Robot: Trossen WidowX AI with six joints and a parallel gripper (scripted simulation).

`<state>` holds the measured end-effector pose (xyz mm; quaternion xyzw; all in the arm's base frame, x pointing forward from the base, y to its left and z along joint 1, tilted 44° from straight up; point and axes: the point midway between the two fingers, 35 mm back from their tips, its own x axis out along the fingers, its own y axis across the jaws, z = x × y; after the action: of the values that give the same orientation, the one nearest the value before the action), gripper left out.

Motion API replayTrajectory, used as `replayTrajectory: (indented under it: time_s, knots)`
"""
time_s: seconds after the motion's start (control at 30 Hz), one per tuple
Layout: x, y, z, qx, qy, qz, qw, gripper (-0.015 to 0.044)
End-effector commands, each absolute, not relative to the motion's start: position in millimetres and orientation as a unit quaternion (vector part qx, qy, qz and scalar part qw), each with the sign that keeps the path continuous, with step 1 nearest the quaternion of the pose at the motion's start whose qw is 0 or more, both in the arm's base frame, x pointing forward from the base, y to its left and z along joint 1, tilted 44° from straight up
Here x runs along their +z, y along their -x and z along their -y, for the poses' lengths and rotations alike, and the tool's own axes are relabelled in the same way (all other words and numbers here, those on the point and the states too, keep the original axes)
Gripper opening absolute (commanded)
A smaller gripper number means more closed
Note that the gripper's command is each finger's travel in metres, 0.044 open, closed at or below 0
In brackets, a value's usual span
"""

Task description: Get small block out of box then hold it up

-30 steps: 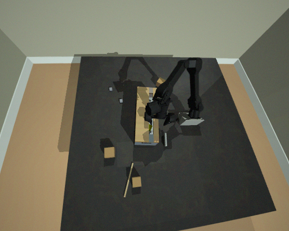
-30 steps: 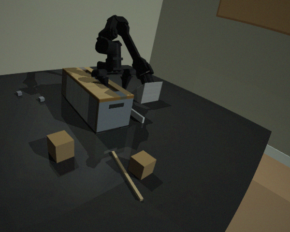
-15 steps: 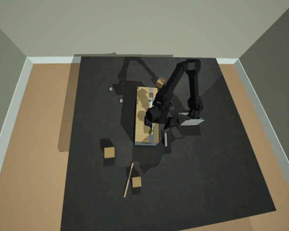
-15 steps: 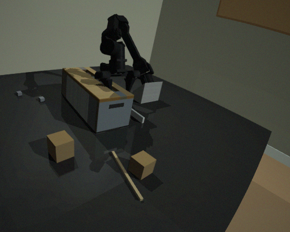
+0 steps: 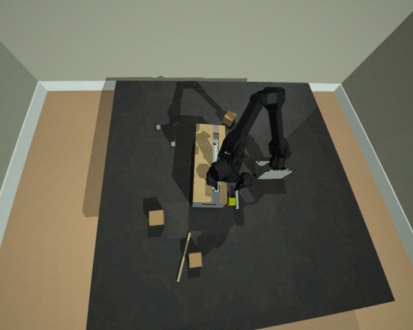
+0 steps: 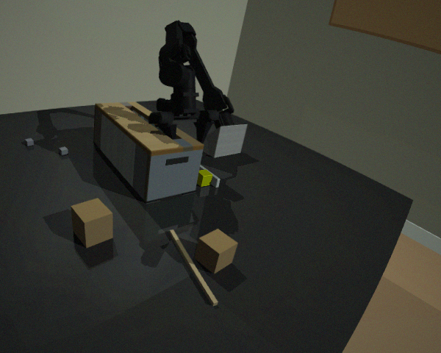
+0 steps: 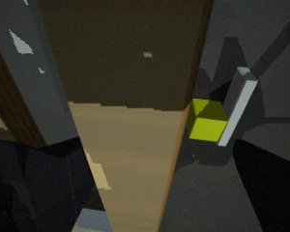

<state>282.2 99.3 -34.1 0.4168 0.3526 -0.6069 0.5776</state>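
1. As seen from the top camera, the yellow block (image 5: 231,201) lies on the dark table (image 5: 306,230) just outside the near corner of the box (image 5: 203,166), beside a short grey bar (image 5: 237,200). My gripper (image 5: 231,184) hangs over the box's slotted edge, near the block.
2. From the exterior camera, the block (image 6: 204,177) rests on the table beside the box's (image 6: 171,174) long side; getting it out looks done. The box stands square, and two tan cubes (image 6: 91,222) and the stick (image 6: 193,267) lie well apart from it.
3. Through my wrist camera, the block (image 7: 208,120) sits touching the grey bar (image 7: 237,113), beside the box's wooden top (image 7: 130,145). My fingers stand wide apart, holding nothing. I judge the pick-up, lift and steady hold remain.
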Motion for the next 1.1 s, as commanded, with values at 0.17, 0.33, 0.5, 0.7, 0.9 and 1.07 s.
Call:
replayTrajectory:
  time_s: [0.17, 0.33, 0.5, 0.7, 0.9, 1.07]
  knots:
    - [10.1, -282.9, -141.1, -0.606, -0.417, -0.354, 0.577, 0.04]
    - [8.5, -284.6, -140.8, -0.602, -0.418, -0.354, 0.581, 0.04]
    - [5.7, -283.9, -154.2, -0.516, -0.322, -0.452, 0.652, 0.0285]
    - [0.6, -277.3, -159.5, -0.359, -0.073, -0.572, 0.734, 0.0285]
    - [-3.8, -270.9, -164.8, -0.175, 0.191, -0.638, 0.725, 0.0285]
    - [-7.0, -265.8, -169.4, -0.017, 0.399, -0.647, 0.649, 0.0285]
